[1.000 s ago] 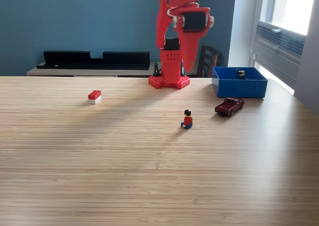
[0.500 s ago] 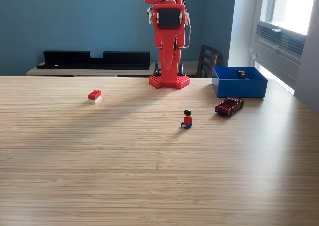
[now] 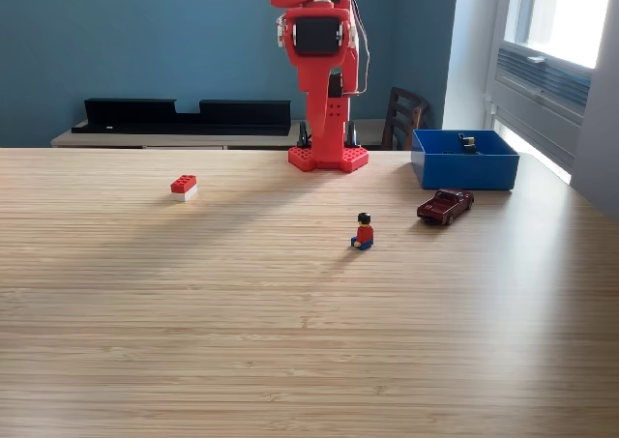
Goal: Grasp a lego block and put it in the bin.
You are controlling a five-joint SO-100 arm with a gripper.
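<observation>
The arm (image 3: 319, 71) stands folded upright at twelve o'clock, end effector state unclear; the block (image 3: 183, 187) waits at ten o'clock, unreached.

The upright plastic robot arm (image 3: 319, 80) is bright red with black motor blocks. The low-walled rectangular plastic bin (image 3: 464, 160) is blue. The small two-layer lego block (image 3: 183, 187) is red over white. The toy car (image 3: 445, 205) is dark maroon. The small toy figure (image 3: 364, 231) has a red torso, black hair and blue legs. The striped wooden table (image 3: 290, 332) is pale tan, the wall (image 3: 145, 42) teal, the long tray (image 3: 184, 115) black.
</observation>
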